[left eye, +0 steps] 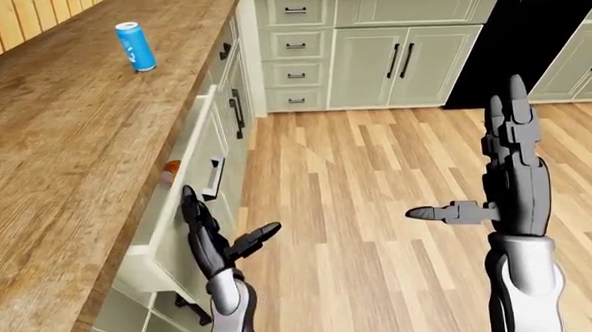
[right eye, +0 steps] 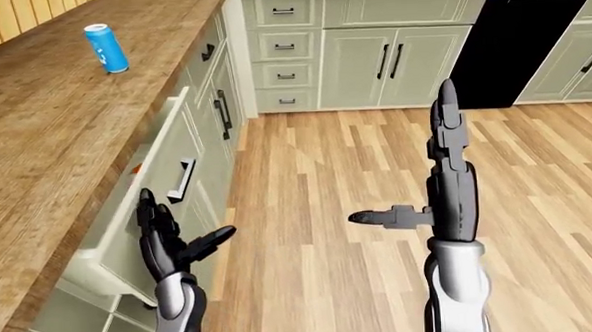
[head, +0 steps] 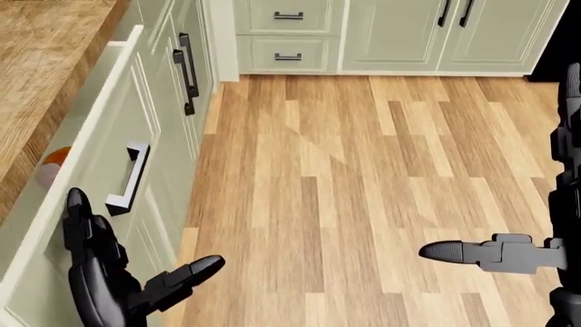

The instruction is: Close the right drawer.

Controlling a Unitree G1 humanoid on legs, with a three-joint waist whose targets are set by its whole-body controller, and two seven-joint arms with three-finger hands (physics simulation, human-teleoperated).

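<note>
At the far left of my left-eye view the wooden bench (left eye: 65, 146) runs up the frame, and a blue can (left eye: 136, 46) stands upright on it near the top, well apart from everything I am working with. Just right of the bench edge, the right drawer (left eye: 182, 193) juts out from the cabinet run, only partly open, its pale front panel tilted into view with a metal handle (left eye: 214, 177) on it. Through the narrow gap between the bench edge and the drawer front I see a sliver of an orange round thing (head: 50, 165) lying inside; I cannot tell what it is. My left robot hand (left eye: 219, 241) is against the drawer front below the handle, its fingers (head: 80, 218) held together and laid flat on the panel, the thumb sticking out to the right over the floor; it grips nothing. Further right lies the plank floor (left eye: 376, 177), and along the top of the view stand more pale cabinets (left eye: 391, 53) with dark handles, beside a black appliance (left eye: 516, 40). At the right, my right robot hand (left eye: 502, 179) hangs in the air over the floor, well apart from the drawer, fingers straight up and wide, thumb pointing left, holding nothing.
</note>
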